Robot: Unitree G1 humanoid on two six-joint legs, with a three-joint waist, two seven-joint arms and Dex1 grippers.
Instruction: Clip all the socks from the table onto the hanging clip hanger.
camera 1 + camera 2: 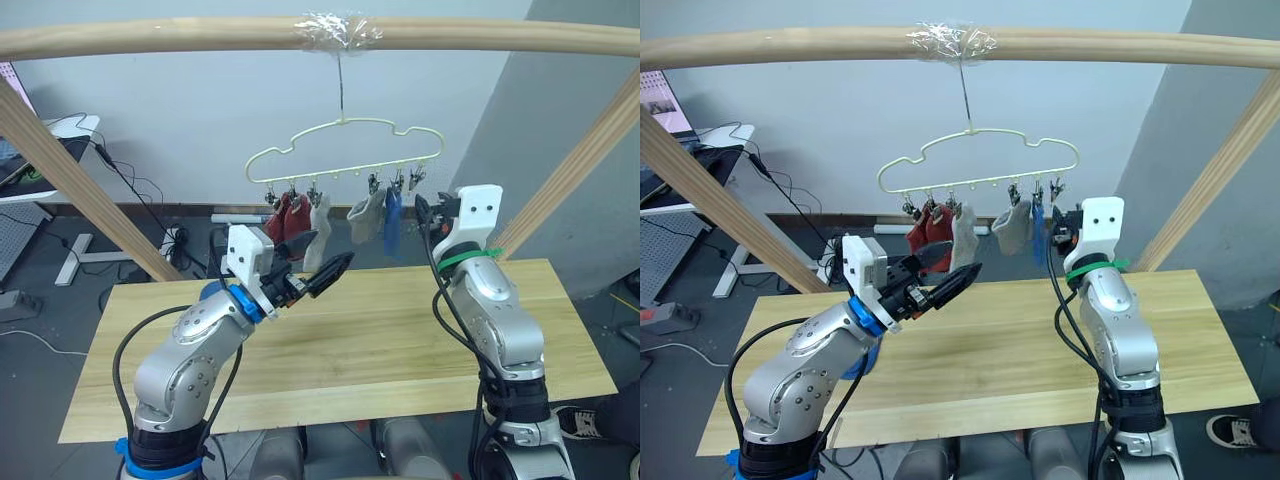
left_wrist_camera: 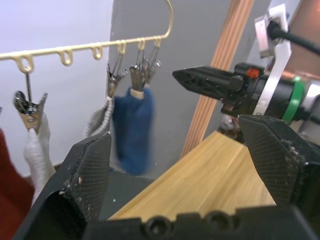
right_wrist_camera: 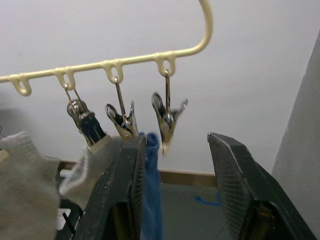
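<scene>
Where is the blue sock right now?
The blue sock hangs clipped on the clip hanger, toward the robot's right end, beside a grey sock and just ahead of the right gripper.

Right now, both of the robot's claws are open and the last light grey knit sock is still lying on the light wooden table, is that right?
Not quite: the light wooden table is bare in the left eye view. Both light grey knit socks hang from the pale yellow-green wire clip hanger. Both claws are open.

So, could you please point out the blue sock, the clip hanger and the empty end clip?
blue sock [image 2: 131, 131]: left wrist view, middle of its body.
clip hanger [image 1: 340, 126]: left eye view, top wire below the hook.
empty end clip [image 3: 167, 120]: right wrist view, its metal body.
</scene>
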